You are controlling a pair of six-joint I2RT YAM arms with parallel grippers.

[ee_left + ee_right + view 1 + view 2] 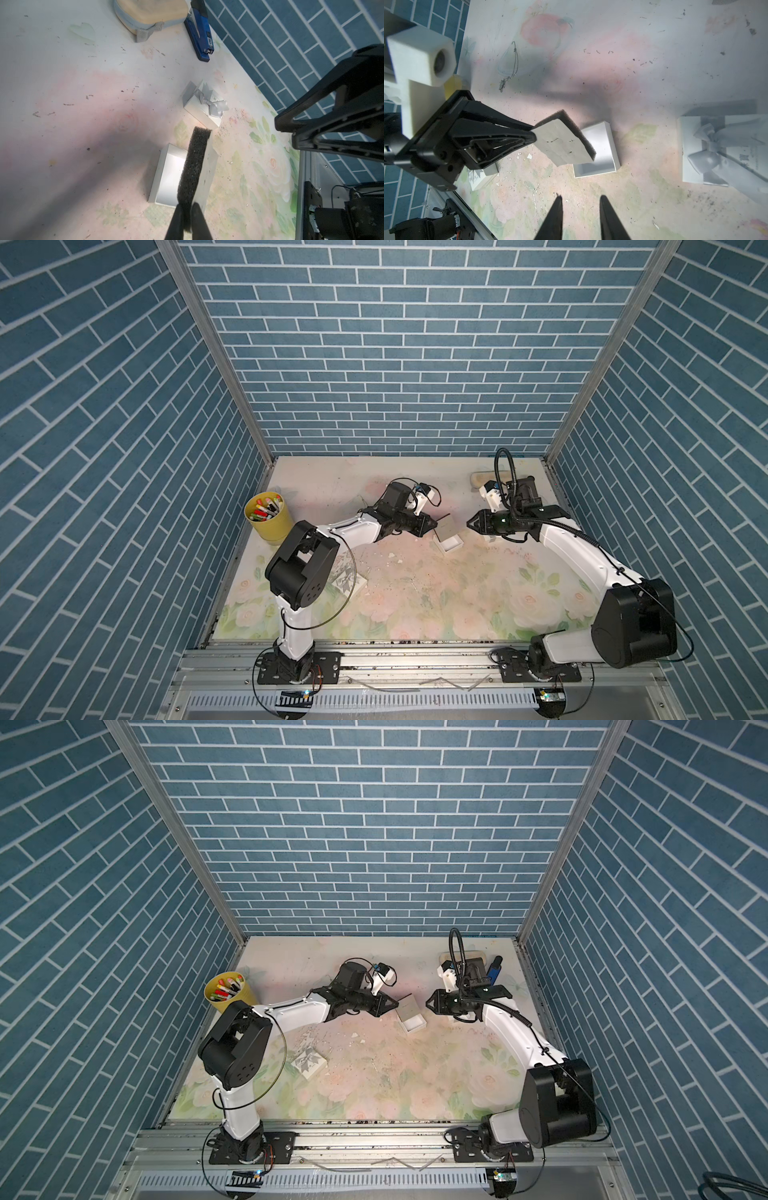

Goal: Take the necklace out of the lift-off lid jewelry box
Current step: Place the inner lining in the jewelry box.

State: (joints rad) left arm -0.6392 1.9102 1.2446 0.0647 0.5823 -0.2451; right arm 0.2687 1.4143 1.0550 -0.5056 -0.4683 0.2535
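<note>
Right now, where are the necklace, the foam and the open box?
necklace (pixel 516 65): right wrist view, mid chain.
foam (pixel 560 143): right wrist view, white face.
box (pixel 602 145): right wrist view, bare floor.

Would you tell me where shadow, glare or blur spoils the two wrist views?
Left wrist view: a broad shadow darkens the table, and the box base glares. Right wrist view: the bowed lid looks soft, while the necklace is legible.
</note>
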